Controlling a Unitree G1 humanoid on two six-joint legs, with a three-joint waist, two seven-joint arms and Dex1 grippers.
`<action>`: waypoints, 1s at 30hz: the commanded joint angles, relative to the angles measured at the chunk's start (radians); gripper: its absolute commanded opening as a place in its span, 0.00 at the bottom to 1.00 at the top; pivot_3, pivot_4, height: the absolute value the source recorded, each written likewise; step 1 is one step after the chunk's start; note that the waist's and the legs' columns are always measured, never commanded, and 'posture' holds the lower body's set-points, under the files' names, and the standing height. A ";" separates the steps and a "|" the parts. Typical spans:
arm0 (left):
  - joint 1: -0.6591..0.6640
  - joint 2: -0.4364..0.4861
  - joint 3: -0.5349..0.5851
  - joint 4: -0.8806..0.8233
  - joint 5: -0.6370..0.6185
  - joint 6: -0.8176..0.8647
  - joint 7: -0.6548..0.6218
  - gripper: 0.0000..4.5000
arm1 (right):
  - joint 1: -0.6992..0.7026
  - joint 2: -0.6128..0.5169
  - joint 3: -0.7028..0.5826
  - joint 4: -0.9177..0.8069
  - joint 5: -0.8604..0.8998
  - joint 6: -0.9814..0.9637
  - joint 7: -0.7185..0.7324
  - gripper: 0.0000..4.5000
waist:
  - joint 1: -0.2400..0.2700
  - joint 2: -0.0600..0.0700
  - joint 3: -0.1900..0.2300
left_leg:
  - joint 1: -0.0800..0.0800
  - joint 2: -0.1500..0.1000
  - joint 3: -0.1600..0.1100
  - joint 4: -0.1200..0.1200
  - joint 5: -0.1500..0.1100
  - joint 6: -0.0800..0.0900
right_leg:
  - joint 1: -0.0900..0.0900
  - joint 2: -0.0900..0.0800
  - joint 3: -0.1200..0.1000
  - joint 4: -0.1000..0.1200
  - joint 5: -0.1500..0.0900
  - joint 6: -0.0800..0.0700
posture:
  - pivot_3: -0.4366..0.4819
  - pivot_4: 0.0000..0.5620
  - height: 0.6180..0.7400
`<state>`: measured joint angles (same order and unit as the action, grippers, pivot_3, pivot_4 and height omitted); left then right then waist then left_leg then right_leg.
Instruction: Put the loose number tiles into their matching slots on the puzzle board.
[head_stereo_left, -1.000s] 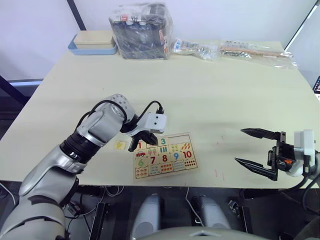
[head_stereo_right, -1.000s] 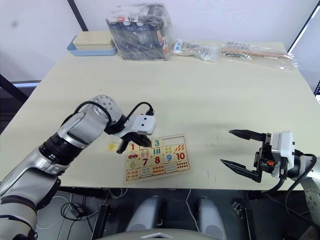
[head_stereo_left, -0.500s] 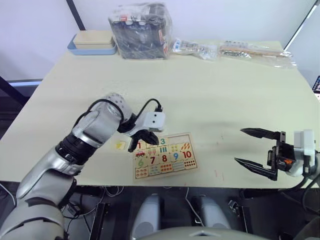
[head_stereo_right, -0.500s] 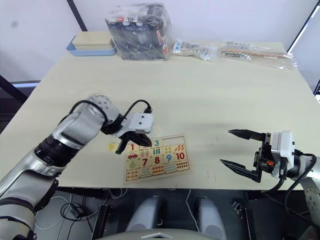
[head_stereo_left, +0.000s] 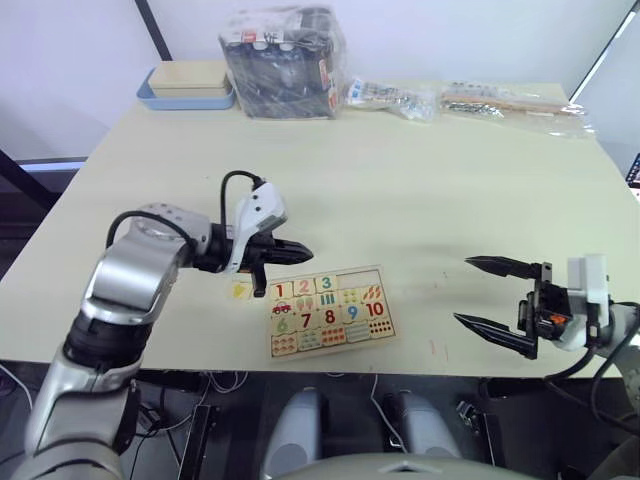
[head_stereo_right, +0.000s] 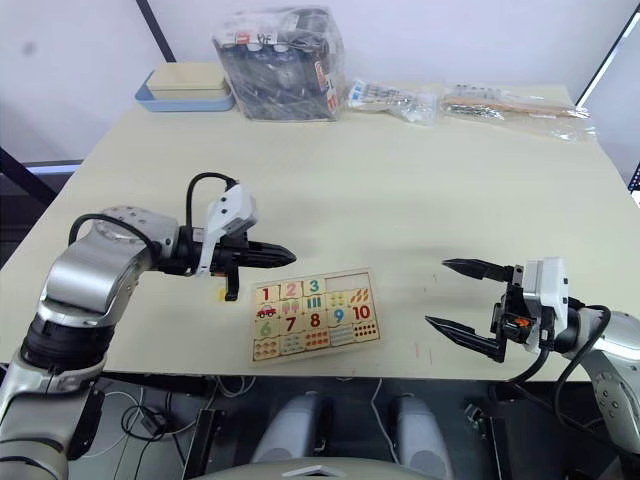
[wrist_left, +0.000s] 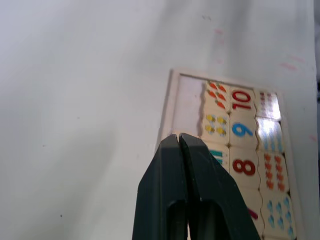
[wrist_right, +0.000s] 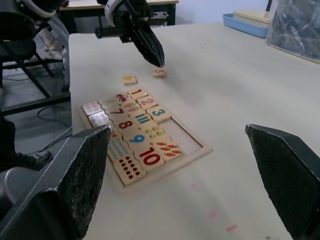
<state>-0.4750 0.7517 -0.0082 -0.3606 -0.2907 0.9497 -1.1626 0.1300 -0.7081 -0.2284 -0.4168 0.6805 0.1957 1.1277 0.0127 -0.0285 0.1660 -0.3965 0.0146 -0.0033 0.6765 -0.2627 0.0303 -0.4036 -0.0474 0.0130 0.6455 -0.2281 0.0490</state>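
The left gripper (head_stereo_left: 303, 251) hangs just above the table (head_stereo_left: 400, 190) with its two black fingers pressed together and nothing between them, its tip over the bare tabletop just beyond the far left corner of the puzzle board (head_stereo_left: 330, 311). The board lies flat near the table's front edge; tiles 1, 2 and 3 sit in its top row, and two slots at the right end of that row are bare. Two loose number tiles lie on the table left of the board: one (wrist_right: 129, 79) close by its corner, the other (wrist_right: 158, 72) under the left gripper's body. The right gripper (head_stereo_left: 492, 295) is spread wide, holding nothing, well right of the board
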 joint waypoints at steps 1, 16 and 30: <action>0.084 -0.078 0.150 -0.106 -0.072 0.012 0.133 0.01 | -0.033 0.011 0.015 -0.016 0.006 0.011 -0.020 1.00 | -0.002 0.000 0.000 | 0.000 0.000 0.000 0.000 0.000 0.000 | 0.000 0.000 0.000 0.000 0.000 0.000 | 0.48 0.27 1.00; 0.481 -0.347 0.467 -0.196 -0.181 -0.267 0.454 0.01 | -0.103 0.092 0.068 0.088 -0.051 -0.049 -0.030 1.00 | 0.001 0.000 -0.001 | 0.001 0.001 0.000 0.000 0.000 0.000 | 0.001 -0.002 0.000 0.000 0.000 -0.002 | 0.48 0.27 1.00; 0.898 -0.356 0.638 -0.101 -0.276 -0.547 0.357 0.99 | -0.062 0.020 -0.099 0.376 -0.049 -0.190 0.160 1.00 | 0.002 0.000 -0.003 | 0.003 0.001 0.003 -0.002 0.000 0.000 | 0.001 -0.003 0.000 -0.002 -0.002 -0.006 | 0.48 0.27 1.00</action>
<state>0.4072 0.3842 0.5945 -0.4742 -0.5531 0.4475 -0.7832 0.0630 -0.6739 -0.2831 -0.0496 0.6162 0.0360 1.2612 0.0146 -0.0281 0.1629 -0.3939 0.0157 -0.0002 0.6743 -0.2631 0.0305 -0.4029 -0.0504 0.0132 0.6437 -0.2303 0.0433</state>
